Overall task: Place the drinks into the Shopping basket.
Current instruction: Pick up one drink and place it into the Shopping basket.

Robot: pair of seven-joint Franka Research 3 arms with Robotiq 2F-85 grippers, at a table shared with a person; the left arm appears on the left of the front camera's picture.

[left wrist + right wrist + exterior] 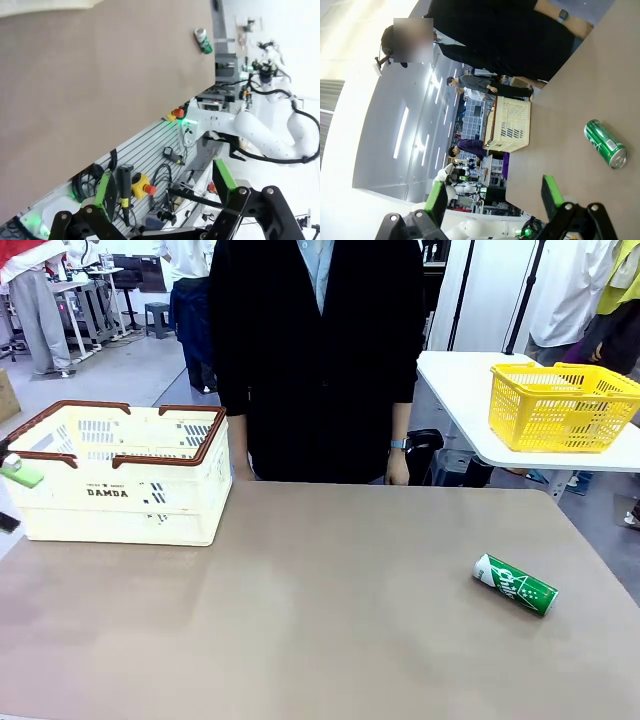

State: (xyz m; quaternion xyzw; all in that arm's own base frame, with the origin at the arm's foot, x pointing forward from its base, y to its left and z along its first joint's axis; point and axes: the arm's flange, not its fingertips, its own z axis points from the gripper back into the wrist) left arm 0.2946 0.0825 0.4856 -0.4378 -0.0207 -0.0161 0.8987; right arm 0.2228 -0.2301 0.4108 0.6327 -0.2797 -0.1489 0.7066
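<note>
Left gripper [162, 187] first: both green-padded fingers are spread wide with nothing between them. It's up high at the left side of the table [90, 90], by the basket, with a slotted rail full of cables and buttons in the background of its camera. The wrist is rolled, so the tabletop stands sideways in its camera. In the front view there's a bit of green poking in at the left edge, just beside the basket. I think that's one of its pads, but it's cut off so I can't swear to it.

Right gripper [494, 197] is the same deal: jaws wide apart, holding nothing, wrist rolled over. It's looking across the table at the can and the basket beyond it. You can also spot that white right arm [265, 135] off in the distance in the left wrist view.

Counts:
- One green can [515, 584], lying on its side on the right part of the table, towards the robot's side. Nothing is touching it.
- One Shopping basket [120, 490], cream with a brown rim and "DAMDA" on the side. It stands upright at the far left of the table, well apart from the can.
- One yellow mesh basket [562, 406], on a separate white table off to the right.
- One person [320, 360] in black standing at the far edge, arms hanging down, hands off everything.
</note>
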